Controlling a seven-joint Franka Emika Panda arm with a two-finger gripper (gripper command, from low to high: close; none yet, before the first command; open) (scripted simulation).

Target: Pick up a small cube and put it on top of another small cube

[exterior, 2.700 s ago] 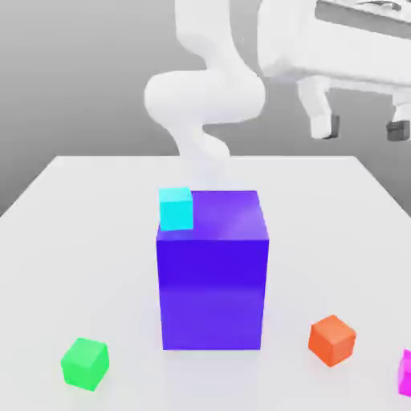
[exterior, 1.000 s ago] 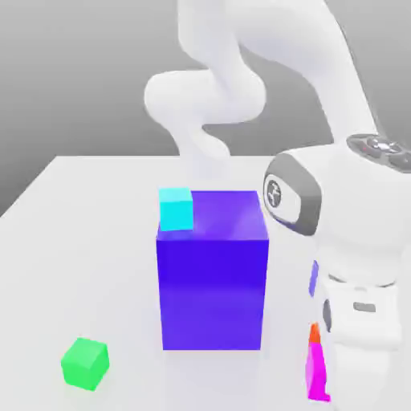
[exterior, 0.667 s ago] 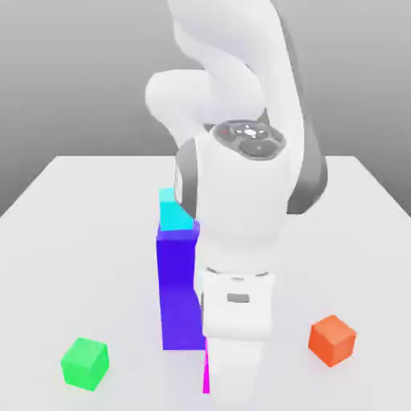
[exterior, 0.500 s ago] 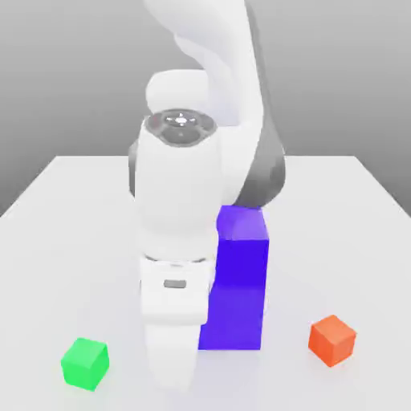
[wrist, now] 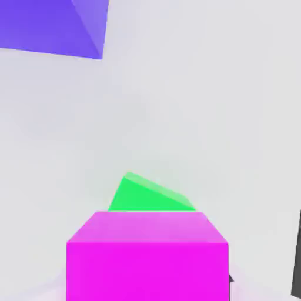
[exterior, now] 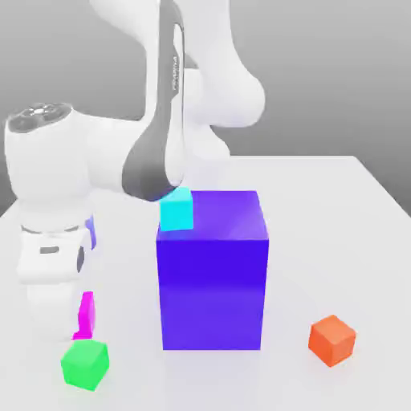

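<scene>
One small magenta cube (exterior: 85,315), clamped in the closed gripper (exterior: 80,325), hangs just above the green cube (exterior: 84,364), slightly toward its near side.

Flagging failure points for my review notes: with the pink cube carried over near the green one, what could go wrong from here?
1. The magenta cube, held in the shut gripper, sits off toward the near side of the green cube in the hand view; released like this it might catch an edge and topple.
2. Coming down misaligned could shove the green cube along the table.
3. The arm passes close to the big purple block and the cyan cube; a swing could clip them.
</scene>
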